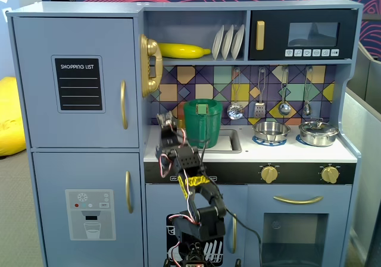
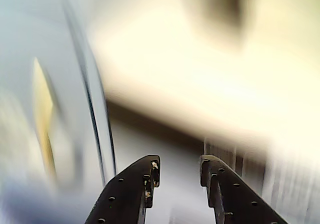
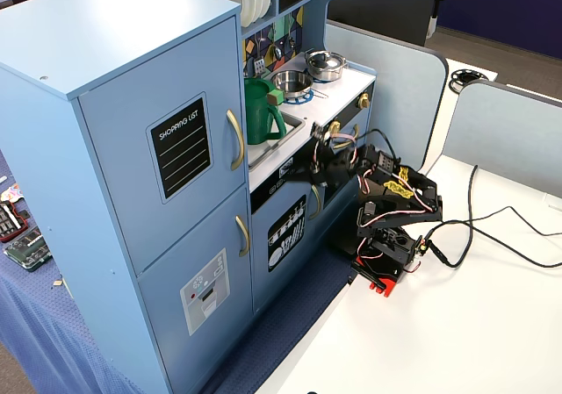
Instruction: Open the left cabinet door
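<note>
The left cabinet door point(image 1: 77, 82) is blue-grey with a black "SHOPPING LIST" panel and a curved gold handle point(image 1: 124, 104). It is shut in both fixed views point(image 3: 167, 161); its handle also shows in the angled fixed view point(image 3: 235, 139). My gripper point(image 1: 165, 124) is in front of the counter edge, to the right of the door and apart from the handle point(image 3: 323, 144). In the wrist view the gripper point(image 2: 180, 164) is open and empty. A blurred gold handle point(image 2: 42, 119) on a blue-grey face lies to its left, beyond a dark vertical seam.
A green pitcher point(image 1: 202, 121) stands in the sink just behind the gripper. Below the door is the dispenser-graphic door point(image 1: 89, 213). The dishwasher-picture door point(image 3: 285, 232) is beside the arm base point(image 3: 382, 262). Cables point(image 3: 492, 236) trail across the white table.
</note>
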Controlling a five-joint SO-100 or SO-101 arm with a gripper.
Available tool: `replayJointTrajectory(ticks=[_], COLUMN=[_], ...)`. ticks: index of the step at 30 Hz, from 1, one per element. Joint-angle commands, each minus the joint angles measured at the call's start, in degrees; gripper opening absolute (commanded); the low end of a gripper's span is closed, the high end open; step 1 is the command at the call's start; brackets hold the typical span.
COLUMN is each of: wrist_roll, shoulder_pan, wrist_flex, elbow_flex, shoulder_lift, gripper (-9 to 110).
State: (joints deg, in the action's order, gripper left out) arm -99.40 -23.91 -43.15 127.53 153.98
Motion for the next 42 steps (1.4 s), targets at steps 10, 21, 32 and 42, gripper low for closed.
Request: replayJointTrajectory(ticks=[10, 21, 32, 42], wrist_roll=[5.98, 4.83, 3.08, -1.58], shoulder_pan=[-7.29, -12.04, -15.29, -24.17], wrist_flex=[12.3, 24.87, 28.74, 30.59], elbow_flex=[-22.76, -20.74, -24.96, -26.98], shoulder_lift=[-16.52, -19.51, -25.58, -27.33], gripper=[5, 13, 13, 11])
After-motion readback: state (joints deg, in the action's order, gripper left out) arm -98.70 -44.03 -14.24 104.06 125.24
